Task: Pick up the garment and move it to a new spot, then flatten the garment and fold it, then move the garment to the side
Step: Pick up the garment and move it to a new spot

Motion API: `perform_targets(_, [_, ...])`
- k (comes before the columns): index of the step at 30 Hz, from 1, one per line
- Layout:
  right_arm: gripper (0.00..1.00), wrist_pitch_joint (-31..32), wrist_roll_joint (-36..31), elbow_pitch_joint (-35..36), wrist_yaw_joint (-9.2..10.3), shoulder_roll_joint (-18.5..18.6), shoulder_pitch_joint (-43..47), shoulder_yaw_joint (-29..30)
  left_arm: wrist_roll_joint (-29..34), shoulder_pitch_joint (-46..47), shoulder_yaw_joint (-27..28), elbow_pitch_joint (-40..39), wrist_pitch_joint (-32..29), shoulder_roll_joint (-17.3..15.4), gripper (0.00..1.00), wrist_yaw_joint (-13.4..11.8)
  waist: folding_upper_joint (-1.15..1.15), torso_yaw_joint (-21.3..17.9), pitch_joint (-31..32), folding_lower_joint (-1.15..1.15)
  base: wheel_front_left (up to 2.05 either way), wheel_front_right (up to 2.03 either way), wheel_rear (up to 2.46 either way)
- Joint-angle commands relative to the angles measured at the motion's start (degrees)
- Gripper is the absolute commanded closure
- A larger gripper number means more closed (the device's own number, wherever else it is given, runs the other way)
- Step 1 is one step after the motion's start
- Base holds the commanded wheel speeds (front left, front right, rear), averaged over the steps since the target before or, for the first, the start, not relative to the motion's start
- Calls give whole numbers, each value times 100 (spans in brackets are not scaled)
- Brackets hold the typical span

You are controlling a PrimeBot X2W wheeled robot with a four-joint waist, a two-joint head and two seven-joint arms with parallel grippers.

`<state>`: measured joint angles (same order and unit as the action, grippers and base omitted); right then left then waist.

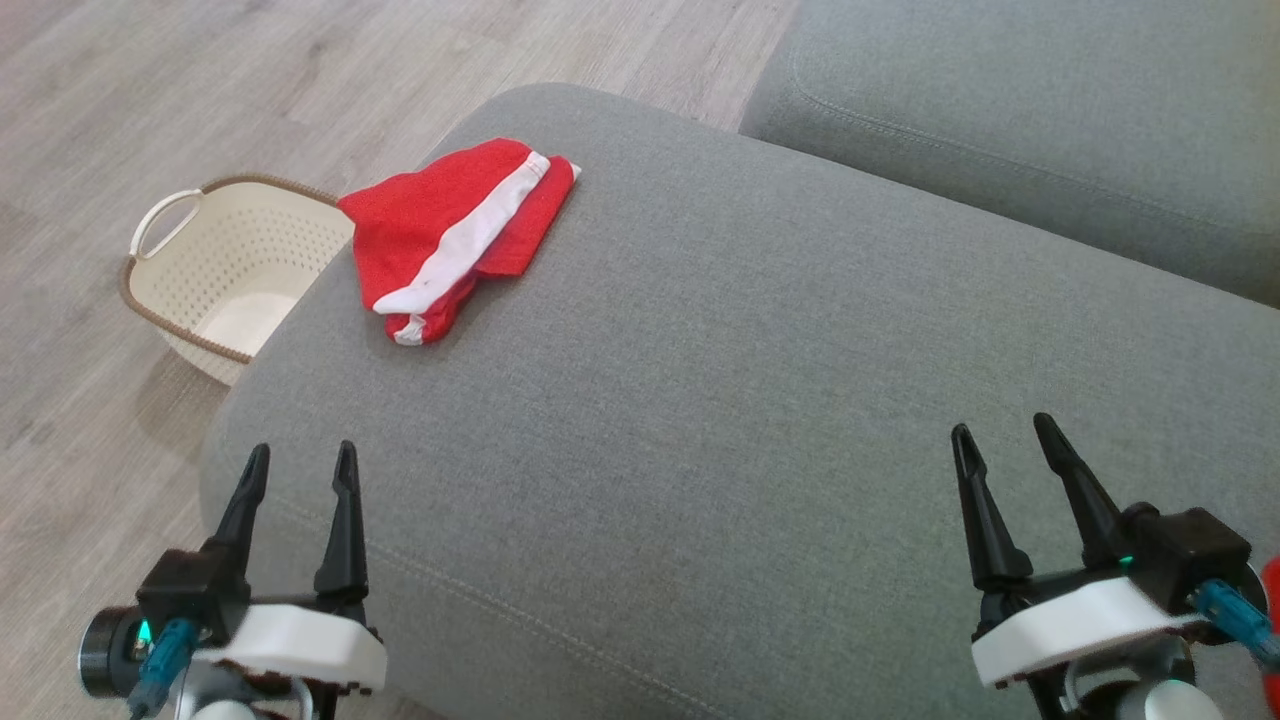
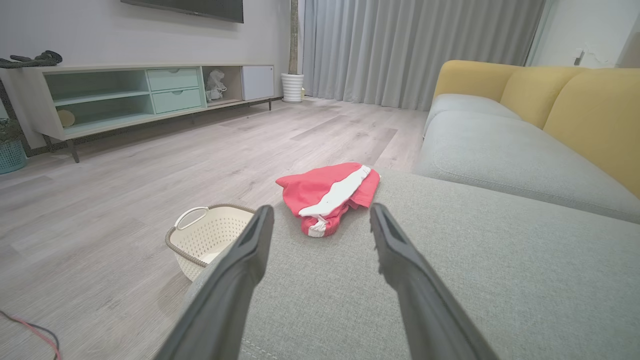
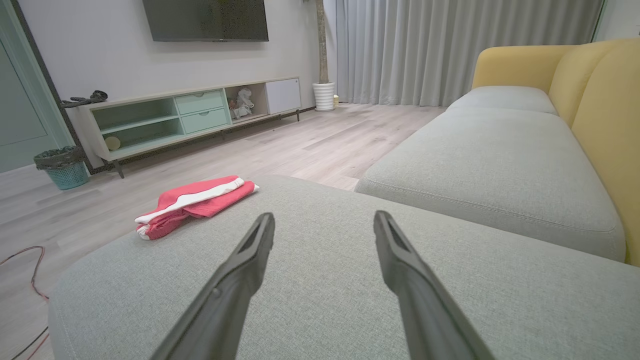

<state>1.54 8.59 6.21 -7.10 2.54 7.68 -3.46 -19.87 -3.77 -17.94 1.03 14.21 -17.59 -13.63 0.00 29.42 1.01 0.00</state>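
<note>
The garment (image 1: 450, 232) is red with a white stripe and lies folded at the far left corner of the grey sofa cushion (image 1: 720, 400). It also shows ahead in the left wrist view (image 2: 327, 195) and to the left in the right wrist view (image 3: 192, 202). My left gripper (image 1: 303, 468) hovers open over the cushion's near left edge, well short of the garment. At the near right, my right gripper (image 1: 1005, 432) stands open too. Both hold nothing.
A cream perforated basket (image 1: 215, 270) stands on the wood floor just left of the cushion, below the garment's corner. A second grey seat cushion (image 1: 1050, 110) lies beyond on the right, with yellow backrests (image 2: 575, 105). A TV cabinet (image 2: 125, 97) lines the far wall.
</note>
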Motion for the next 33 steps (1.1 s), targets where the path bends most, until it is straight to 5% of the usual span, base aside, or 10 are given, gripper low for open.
perform_targets(1, [0, 1, 29, 235, -39, 33, -154, -140, -25, 225, 237, -223, 48, -107, 0, -31, 0, -4, 4, 0, 0, 0, 0])
perform_targets(13, [0, 128, 43, 238, -39, 33, -207, -235, -80, 282, 280, -220, 56, -102, 0, -51, 0, -194, -134, 0, 0, 0, 0])
perform_targets(22, [0, 450, -259, 551, -39, 33, -636, -354, -157, 1172, 557, 175, 75, 22, 0, 115, 0, -498, -949, 0, 0, 0, 0])
perform_targets(28, [0, 782, -629, 899, -39, 33, -1052, -406, -443, 2468, 869, 1302, 77, 226, 0, 543, 0, -687, -1875, 0, 0, 0, 0])
perform_targets(33, [0, 947, -825, 1040, -39, 33, -1365, -520, -651, 3671, 908, 3130, 57, 171, 0, 1122, 0, -881, -2468, 0, 0, 0, 0])
